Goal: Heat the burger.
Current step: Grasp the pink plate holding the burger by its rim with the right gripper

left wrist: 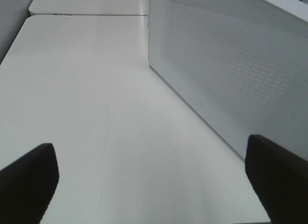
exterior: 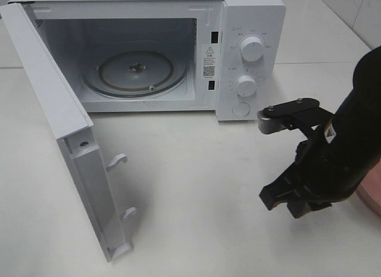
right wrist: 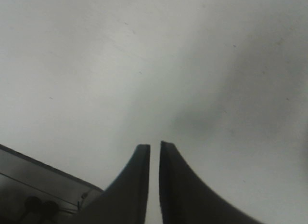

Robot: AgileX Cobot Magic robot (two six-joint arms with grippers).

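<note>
The place reads as a robotics test bench dressed as a kitchen corner. A white microwave [exterior: 250,27] stands with its door [exterior: 53,110] swung open, showing a glass turntable [exterior: 136,71] and two dials [exterior: 252,49]. It sits on a bare white table [exterior: 196,181], with a second table [left wrist: 86,2] butted against it. A black robot arm [exterior: 357,128] reaches over the bench, and pale wall tiles [exterior: 357,9] stand behind.

A white microwave [exterior: 250,62] stands on the table [exterior: 196,187], its door [exterior: 65,140] swung open.
</note>
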